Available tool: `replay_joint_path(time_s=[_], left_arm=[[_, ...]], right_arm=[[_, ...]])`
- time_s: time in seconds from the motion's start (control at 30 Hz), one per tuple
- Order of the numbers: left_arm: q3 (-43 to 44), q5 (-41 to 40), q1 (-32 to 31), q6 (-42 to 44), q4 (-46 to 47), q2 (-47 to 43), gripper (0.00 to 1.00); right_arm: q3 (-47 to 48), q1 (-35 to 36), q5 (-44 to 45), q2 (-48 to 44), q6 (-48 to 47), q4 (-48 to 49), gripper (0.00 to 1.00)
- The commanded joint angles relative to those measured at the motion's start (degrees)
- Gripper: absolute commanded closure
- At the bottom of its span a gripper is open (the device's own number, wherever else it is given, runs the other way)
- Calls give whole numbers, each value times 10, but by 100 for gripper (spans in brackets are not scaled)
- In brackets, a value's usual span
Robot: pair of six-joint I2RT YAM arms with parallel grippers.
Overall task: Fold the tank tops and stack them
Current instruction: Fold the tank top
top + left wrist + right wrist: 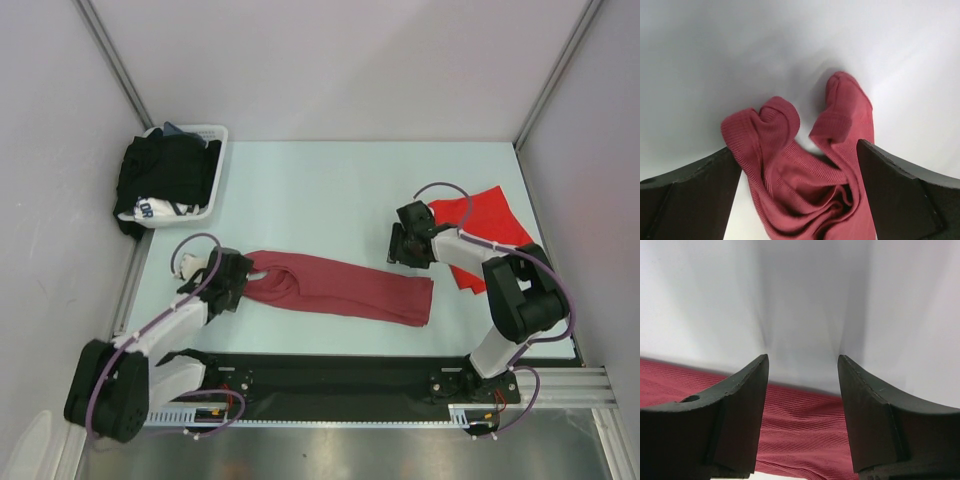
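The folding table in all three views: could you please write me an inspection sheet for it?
Surface: pale blue-green table, flat and smooth.
Job's things: dusty maroon ribbed tank top lies as a long narrow band, one end bunched; bright red tank top lies apart by the right edge, partly under the right arm.
Clutter: white plastic basket in far left corner, holding black garments and a white lettered cloth.
Grippers: left gripper open, astride the maroon top's bunched straps; right gripper open, empty, near that top's other end.
Cables: purple cables loop off both arms, off the cloth.
Surroundings: pale grey walls on three sides.
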Motion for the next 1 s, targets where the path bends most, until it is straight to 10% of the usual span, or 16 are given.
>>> replay_joint_path(time_s=[0.0, 0.17, 0.37, 0.53, 0.97], left_arm=[[63, -25, 4, -5, -47, 79, 0], [116, -16, 4, 5, -40, 180, 5], [153, -19, 4, 35, -13, 241, 72], [233, -28, 4, 69, -44, 312, 100], [610, 6, 5, 218, -52, 592, 100]], right_arm=[[5, 4, 7, -13, -12, -6, 38], [-5, 4, 6, -21, -12, -6, 38], [-11, 5, 34, -16, -9, -27, 38], [-26, 4, 39, -28, -12, -31, 37], [-54, 22, 70, -14, 11, -62, 38]])
